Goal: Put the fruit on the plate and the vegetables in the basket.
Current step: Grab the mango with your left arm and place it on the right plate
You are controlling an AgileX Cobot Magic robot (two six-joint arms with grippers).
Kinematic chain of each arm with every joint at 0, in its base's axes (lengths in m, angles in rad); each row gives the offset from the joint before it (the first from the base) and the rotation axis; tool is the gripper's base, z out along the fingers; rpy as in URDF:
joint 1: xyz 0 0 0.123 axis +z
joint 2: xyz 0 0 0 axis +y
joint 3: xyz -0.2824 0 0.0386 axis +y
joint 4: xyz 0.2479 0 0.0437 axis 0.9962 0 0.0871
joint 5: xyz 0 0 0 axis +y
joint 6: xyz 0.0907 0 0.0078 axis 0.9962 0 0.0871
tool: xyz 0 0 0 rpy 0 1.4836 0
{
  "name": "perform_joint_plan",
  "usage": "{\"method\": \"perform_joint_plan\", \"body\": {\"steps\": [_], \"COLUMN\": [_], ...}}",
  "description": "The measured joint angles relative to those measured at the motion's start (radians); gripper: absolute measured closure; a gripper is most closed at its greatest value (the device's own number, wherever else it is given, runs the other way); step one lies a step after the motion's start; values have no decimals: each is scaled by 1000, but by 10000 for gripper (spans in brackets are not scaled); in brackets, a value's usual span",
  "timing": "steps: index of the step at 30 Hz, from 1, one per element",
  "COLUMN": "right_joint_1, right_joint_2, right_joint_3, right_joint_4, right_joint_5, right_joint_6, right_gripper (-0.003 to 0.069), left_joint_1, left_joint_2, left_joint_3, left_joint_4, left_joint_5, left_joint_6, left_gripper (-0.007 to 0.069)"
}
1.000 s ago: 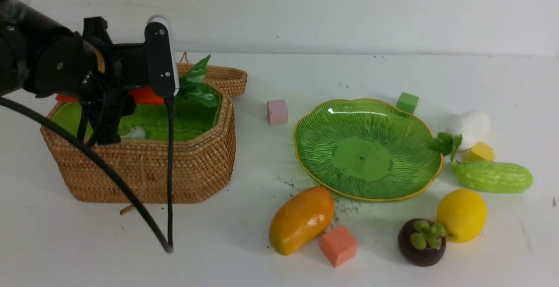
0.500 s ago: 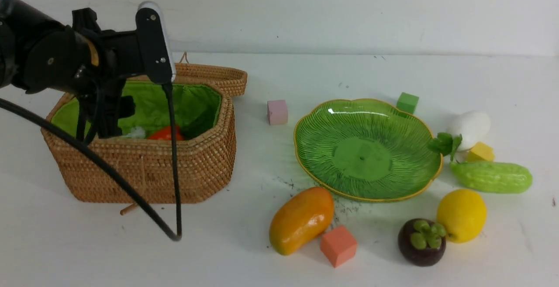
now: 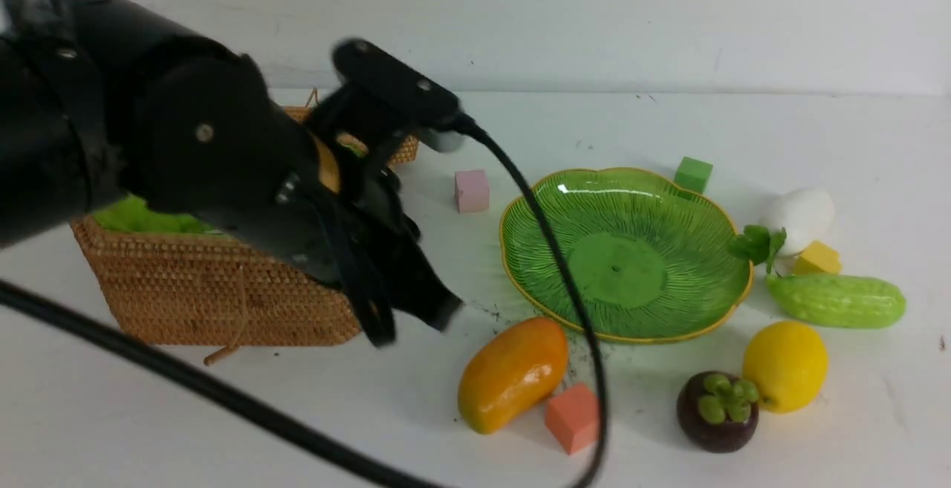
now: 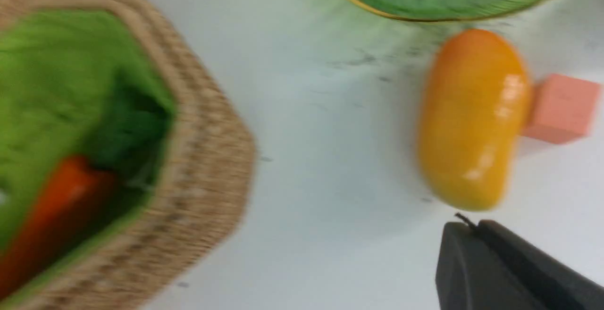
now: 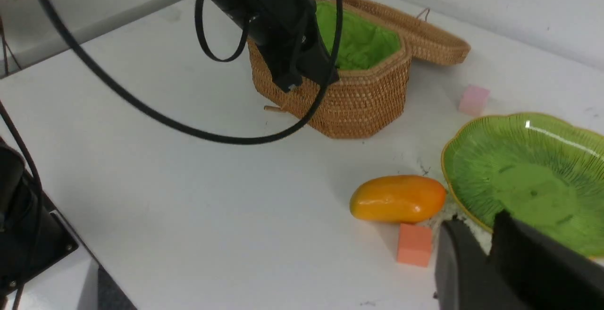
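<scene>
1. Left gripper [image 3: 411, 324], centre-left in front view, is held beside the basket [image 3: 208, 287], jaws spread, nothing gripped; it is angled toward the mango [image 3: 513, 373] at lower centre, prob. the next pick
2. Right gripper [image 5: 490, 253]: jaws nearly together, nothing gripped
3. Basket: only the carrot [image 4: 52, 215] is seen inside
4. Plate [image 3: 624, 250], centre-right, is seen bare; lemon [image 3: 785, 365], mangosteen [image 3: 718, 411], cucumber [image 3: 836, 300] & radish [image 3: 799, 215] are left outside it at right

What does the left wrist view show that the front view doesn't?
Left wrist only: the carrot lying inside the basket. Front only: lemon, mangosteen, gourd, radish, pink cube, green cube, yellow cube; the left arm blocks the carrot there. Both: basket, mango, salmon cube, plate.
</scene>
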Motion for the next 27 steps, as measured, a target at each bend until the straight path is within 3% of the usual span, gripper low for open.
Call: {"method": "perform_joint_plan", "body": {"steps": [5,11,14,19,23,27], "right_joint_1": [0,0,0,0,0,0], "right_joint_2": [0,-5,-9,-10,-11,-11], "right_joint_3": [0,0,0,0,0,0], "right_joint_4": [-6,-7,-7,-7,-7,-7], "right_joint_5": [85,170,189,199,200,200], "right_joint_6": [65,107,112,113,113,113], "right_gripper": [541,537,533,531,528,524], "left_joint_1": [-109,-115,-115,-115,-115,-115], "left_joint_2": [0,36,74,201,304,382], "left_joint_3": [0,-2,-2,-44,-97,-127], "left_joint_4": [-13,-13,-13,-13,-13,14], "left_joint_5": [80,82,68,31,2,-41], "left_joint_6": [-137,-177,-179,-167,-73,31], "left_gripper": [638,631,585,351,176,87]}}
